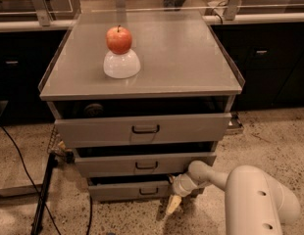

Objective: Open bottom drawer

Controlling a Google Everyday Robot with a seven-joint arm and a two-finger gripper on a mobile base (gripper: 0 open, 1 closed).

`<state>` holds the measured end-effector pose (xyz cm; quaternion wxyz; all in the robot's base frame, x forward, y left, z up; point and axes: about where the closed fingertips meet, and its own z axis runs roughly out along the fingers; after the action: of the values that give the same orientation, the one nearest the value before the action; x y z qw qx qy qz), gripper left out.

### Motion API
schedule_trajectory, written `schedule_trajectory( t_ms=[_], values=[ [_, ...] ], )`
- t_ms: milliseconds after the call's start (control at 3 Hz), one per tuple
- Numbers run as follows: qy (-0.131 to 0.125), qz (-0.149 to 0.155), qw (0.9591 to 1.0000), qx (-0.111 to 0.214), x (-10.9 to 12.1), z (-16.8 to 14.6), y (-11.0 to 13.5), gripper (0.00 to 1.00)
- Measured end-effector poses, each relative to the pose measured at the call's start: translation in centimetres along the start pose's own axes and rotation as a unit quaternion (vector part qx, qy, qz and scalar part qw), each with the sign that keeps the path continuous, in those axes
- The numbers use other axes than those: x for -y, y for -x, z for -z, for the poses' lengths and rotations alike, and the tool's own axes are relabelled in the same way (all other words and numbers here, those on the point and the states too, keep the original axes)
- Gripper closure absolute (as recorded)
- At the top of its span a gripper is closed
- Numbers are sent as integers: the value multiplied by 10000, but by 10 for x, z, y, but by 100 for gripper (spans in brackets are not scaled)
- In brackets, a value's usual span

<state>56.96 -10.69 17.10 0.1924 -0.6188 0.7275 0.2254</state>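
A grey metal cabinet stands in the middle of the camera view with three stepped drawers. The bottom drawer (130, 191) has the narrowest, shallowest front and a small dark loop handle (148, 191). It stands slightly out, with a dark gap above it. My gripper (172, 204) hangs low at the drawer's right end, to the right of and a little below the handle, fingers pointing down towards the floor. My white arm (255, 197) reaches in from the lower right.
The widest top drawer (142, 129) and the mid-sized drawer (144, 164) above also stand slightly out. A red apple (118, 39) sits on an upturned white bowl (121, 64) on the cabinet top. Black cables (24, 165) and a stand lie on the speckled floor at left.
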Motion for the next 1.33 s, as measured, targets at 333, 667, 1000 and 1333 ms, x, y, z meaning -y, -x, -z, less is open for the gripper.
schedule_trajectory(
  t_ms=[333, 667, 1000, 1333],
  values=[
    [49, -74, 10000, -21, -1, 3, -1, 0],
    [98, -159, 9998, -41, -2, 5, -1, 0],
    [168, -272, 9995, -50, -9, 9, -5, 0],
    [207, -324, 9992, -58, -14, 12, -7, 0]
  ],
)
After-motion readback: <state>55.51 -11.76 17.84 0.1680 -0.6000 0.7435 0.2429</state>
